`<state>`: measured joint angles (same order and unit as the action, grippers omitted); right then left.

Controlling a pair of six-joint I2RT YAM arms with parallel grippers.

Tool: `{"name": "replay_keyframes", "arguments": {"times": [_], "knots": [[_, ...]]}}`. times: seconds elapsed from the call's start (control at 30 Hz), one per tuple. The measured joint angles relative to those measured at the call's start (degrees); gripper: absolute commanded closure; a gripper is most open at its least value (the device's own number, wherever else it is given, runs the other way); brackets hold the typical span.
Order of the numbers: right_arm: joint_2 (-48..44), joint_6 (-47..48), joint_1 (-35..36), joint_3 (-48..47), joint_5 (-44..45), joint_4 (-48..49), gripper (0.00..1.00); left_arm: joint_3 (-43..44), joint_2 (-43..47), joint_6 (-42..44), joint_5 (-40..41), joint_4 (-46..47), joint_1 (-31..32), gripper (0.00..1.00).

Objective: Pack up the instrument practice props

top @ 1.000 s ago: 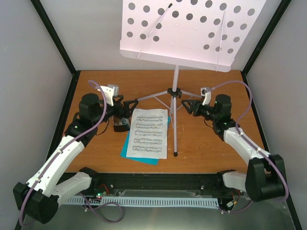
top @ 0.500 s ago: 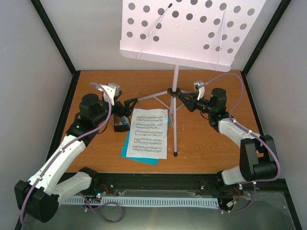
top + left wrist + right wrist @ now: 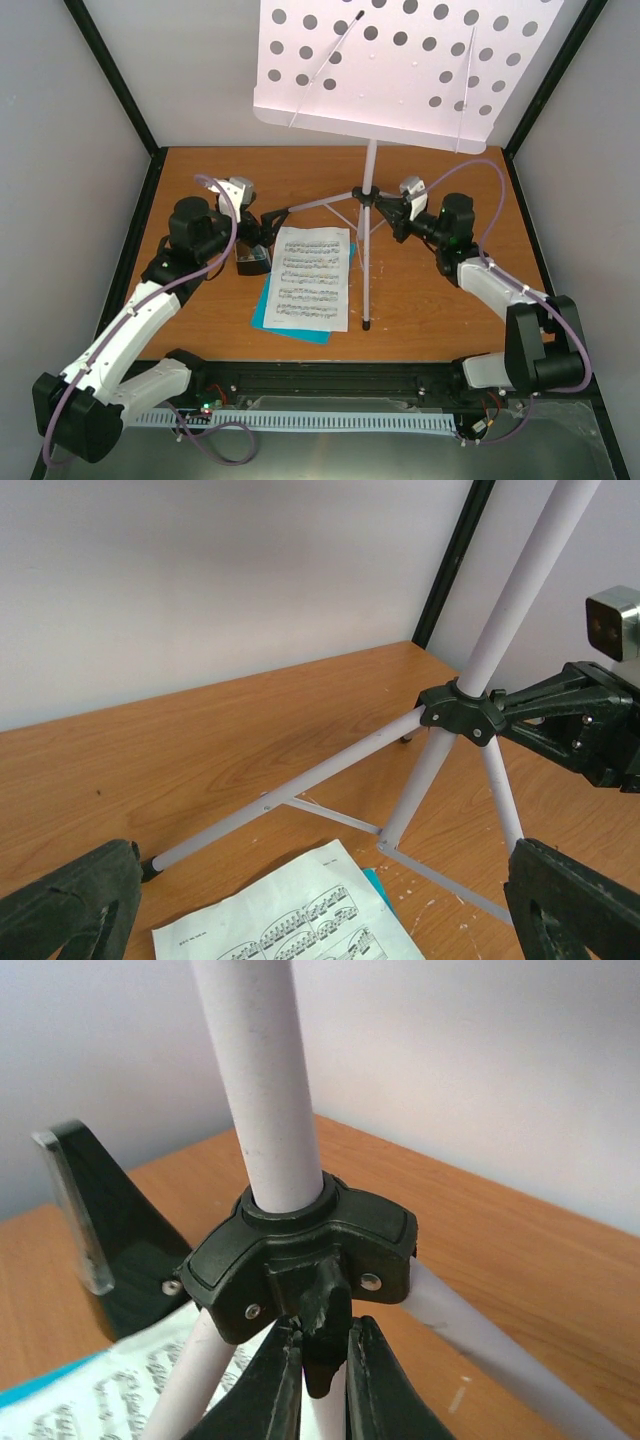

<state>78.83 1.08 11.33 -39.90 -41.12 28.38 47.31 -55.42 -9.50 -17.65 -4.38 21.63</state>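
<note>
Right gripper (image 3: 322,1360): pinched shut on the black hub tab of the silver tripod music stand with white perforated desk (image 3: 369,165), far centre of the wooden table (image 3: 430,300).
Handling: probably light, stiff and top-heavy; hold it at the hub or pole.
Left gripper (image 3: 268,225): agape beside the left leg.
Change: a second ago the right jaws stood open, further right.

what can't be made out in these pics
Top view: the music stand desk runs off the upper edge.
Top view: the metronome, small and dark beside the left gripper, shows no readable face.
Top view: the teal folder lies mostly under the sheet music.
Right wrist view: the right gripper, shut on a black tab under the hub, hides a little of that tab.
</note>
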Motion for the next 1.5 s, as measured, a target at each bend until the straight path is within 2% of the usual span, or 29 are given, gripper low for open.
{"name": "replay_keyframes", "arguments": {"times": [0.13,0.17,0.2,0.23,0.27,0.4,0.53,0.7,0.83,1.0,1.13,1.23,1.4,1.5], "knots": [[-3.52,8.13,1.33,1.81,5.81,-2.08,0.93,-0.04,-0.72,0.0,-1.09,0.13,0.0,0.01],[-4.28,9.92,1.6,2.29,7.1,-2.29,0.87,-0.04,-0.98,0.0,-1.29,0.11,0.0,0.0],[-4.74,11.08,1.77,2.58,7.98,-2.45,0.75,-0.04,-1.14,0.0,-1.46,0.11,0.0,0.01],[-5.14,12.22,1.86,2.78,8.96,-2.62,0.55,-0.07,-1.29,0.0,-1.64,0.11,0.0,0.01],[-5.46,13.16,1.95,2.91,10.03,-2.75,0.44,-0.13,-1.38,0.0,-1.81,0.11,0.0,0.0],[-7.56,12.11,1.79,2.93,12.81,-2.45,0.24,-0.24,-1.49,0.0,-2.08,0.11,0.0,0.0],[-11.98,4.98,1.81,3.13,14.03,-2.73,0.09,-0.24,-1.51,0.02,-2.01,0.11,0.0,0.01],[-17.77,-10.73,1.84,3.1,16.2,-6.99,0.04,-0.24,-1.66,0.02,-1.84,0.11,0.0,0.0],[-19.78,-29.07,1.84,4.72,16.33,-7.34,0.04,-0.24,-2.32,0.02,-1.86,0.11,0.0,0.0],[-18.82,-54.58,1.84,9.66,16.13,-5.64,0.05,-0.24,-2.71,0.02,-2.25,0.11,0.0,0.01],[-16.13,-68.54,1.84,10.49,14.82,-3.45,0.05,-0.24,-2.71,0.02,-2.58,0.11,0.0,0.01],[-15.26,-75.08,1.84,9.38,14.19,-2.89,0.07,-0.24,-2.71,0.02,-3.34,0.11,0.0,0.0],[-12.7,-81.61,1.84,6.23,13.42,-1.01,0.18,-0.24,-2.71,0.02,-4.37,0.11,0.0,0.0],[-10.34,-84.87,1.84,6.08,13.25,1.4,0.2,-0.24,-2.71,0.02,-4.74,0.11,0.0,0.0]]}}
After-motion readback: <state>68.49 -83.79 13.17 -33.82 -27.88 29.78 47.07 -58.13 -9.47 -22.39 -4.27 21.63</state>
